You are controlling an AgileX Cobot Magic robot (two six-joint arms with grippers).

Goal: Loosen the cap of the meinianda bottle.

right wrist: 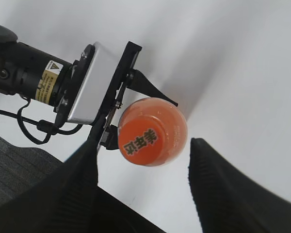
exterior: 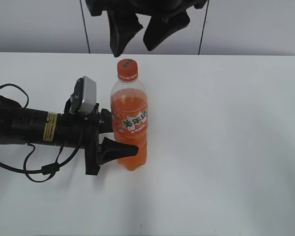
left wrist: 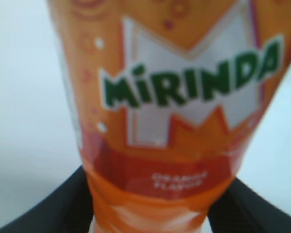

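The meinianda bottle (exterior: 130,123) stands upright on the white table, full of orange drink, with its orange cap (exterior: 127,69) on. My left gripper (exterior: 119,140) reaches in from the left and is shut on the bottle's lower body. In the left wrist view the label (left wrist: 174,97) fills the frame and both fingers of the left gripper (left wrist: 150,213) press against the bottle's sides. My right gripper (exterior: 133,48) hangs open just above the cap without touching it. In the right wrist view the cap (right wrist: 144,141) lies between the spread fingers of the right gripper (right wrist: 143,148).
The white table (exterior: 236,147) stretches to the right and front of the bottle. The left arm's cables (exterior: 34,167) loop on the table at the left. The table's edge and dark floor (right wrist: 14,165) show in the right wrist view.
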